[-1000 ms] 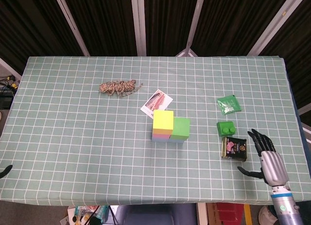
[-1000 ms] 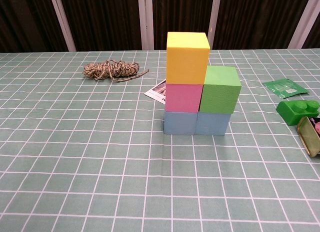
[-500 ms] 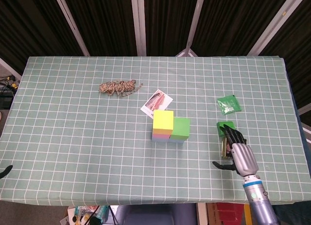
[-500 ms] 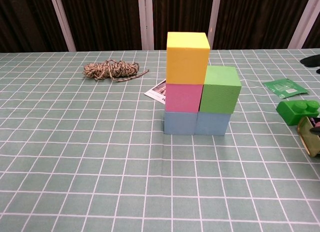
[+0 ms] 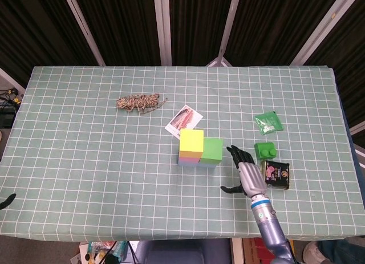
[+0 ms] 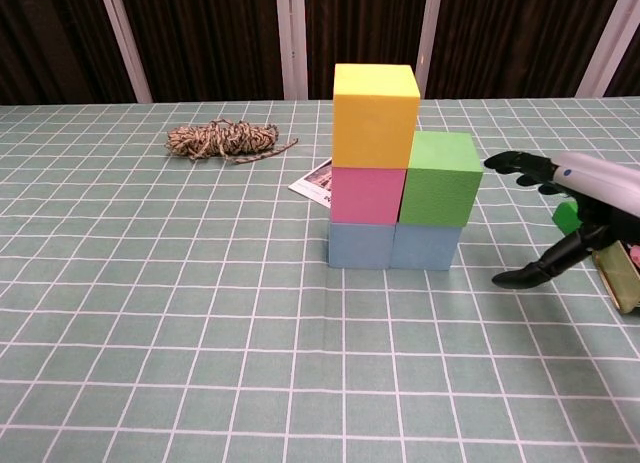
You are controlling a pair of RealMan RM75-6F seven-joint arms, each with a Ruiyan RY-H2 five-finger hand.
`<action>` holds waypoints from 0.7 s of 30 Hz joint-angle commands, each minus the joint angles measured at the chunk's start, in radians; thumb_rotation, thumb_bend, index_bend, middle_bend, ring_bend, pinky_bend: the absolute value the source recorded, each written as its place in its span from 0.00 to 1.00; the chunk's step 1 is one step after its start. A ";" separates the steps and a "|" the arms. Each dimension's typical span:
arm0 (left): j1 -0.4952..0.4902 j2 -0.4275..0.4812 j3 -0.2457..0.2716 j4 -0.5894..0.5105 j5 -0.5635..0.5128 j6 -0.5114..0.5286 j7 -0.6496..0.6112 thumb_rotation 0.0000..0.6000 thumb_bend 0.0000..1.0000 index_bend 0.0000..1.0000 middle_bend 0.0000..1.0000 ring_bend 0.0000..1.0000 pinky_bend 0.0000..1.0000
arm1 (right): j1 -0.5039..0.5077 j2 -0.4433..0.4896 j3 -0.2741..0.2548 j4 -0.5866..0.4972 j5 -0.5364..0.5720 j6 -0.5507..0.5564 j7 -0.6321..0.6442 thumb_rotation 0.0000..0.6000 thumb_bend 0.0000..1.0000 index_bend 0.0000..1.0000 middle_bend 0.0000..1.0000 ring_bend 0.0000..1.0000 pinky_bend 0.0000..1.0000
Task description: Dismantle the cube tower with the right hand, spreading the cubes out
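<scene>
The cube tower stands mid-table. A yellow cube (image 6: 375, 115) (image 5: 191, 142) tops a pink cube (image 6: 367, 195), and a green cube (image 6: 441, 179) (image 5: 212, 149) sits lower on the right; both stacks rest on two light blue cubes (image 6: 394, 246). My right hand (image 5: 245, 173) (image 6: 570, 208) hovers open just right of the green cube, fingers spread and pointing toward the tower, touching nothing. Of my left hand only a dark fingertip (image 5: 7, 200) shows at the table's left edge.
A bundle of twine (image 5: 139, 102) and a printed card (image 5: 184, 120) lie behind the tower. Right of my hand are a green toy brick (image 5: 265, 149), a dark tin (image 5: 276, 174) and a green packet (image 5: 268, 122).
My right hand has swept left from the table's right edge, past the tin and green brick, to just beside the green cube. The cubes have not moved.
</scene>
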 commanded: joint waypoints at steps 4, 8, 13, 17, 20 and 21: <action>0.007 0.007 -0.009 -0.001 -0.013 0.011 -0.020 1.00 0.18 0.20 0.00 0.00 0.08 | 0.077 -0.110 0.059 0.091 0.138 0.018 -0.086 1.00 0.09 0.03 0.00 0.00 0.00; 0.012 0.010 -0.014 0.000 -0.020 0.017 -0.032 1.00 0.18 0.20 0.00 0.00 0.08 | 0.105 -0.148 0.076 0.135 0.184 0.018 -0.098 1.00 0.09 0.03 0.00 0.00 0.00; 0.014 0.012 -0.016 -0.001 -0.023 0.021 -0.036 1.00 0.18 0.20 0.00 0.00 0.08 | 0.135 -0.194 0.092 0.195 0.217 0.013 -0.095 1.00 0.09 0.03 0.00 0.01 0.00; 0.016 0.013 -0.017 -0.001 -0.024 0.023 -0.038 1.00 0.18 0.20 0.00 0.00 0.08 | 0.149 -0.231 0.108 0.248 0.219 0.016 -0.062 1.00 0.09 0.03 0.01 0.08 0.00; 0.017 0.012 -0.021 0.001 -0.024 0.028 -0.043 1.00 0.18 0.20 0.00 0.00 0.08 | 0.149 -0.272 0.125 0.297 0.186 0.041 -0.002 1.00 0.09 0.03 0.04 0.15 0.00; 0.017 0.011 -0.022 0.003 -0.024 0.030 -0.045 1.00 0.18 0.20 0.00 0.00 0.08 | 0.149 -0.283 0.127 0.311 0.176 0.046 0.015 1.00 0.09 0.04 0.06 0.17 0.00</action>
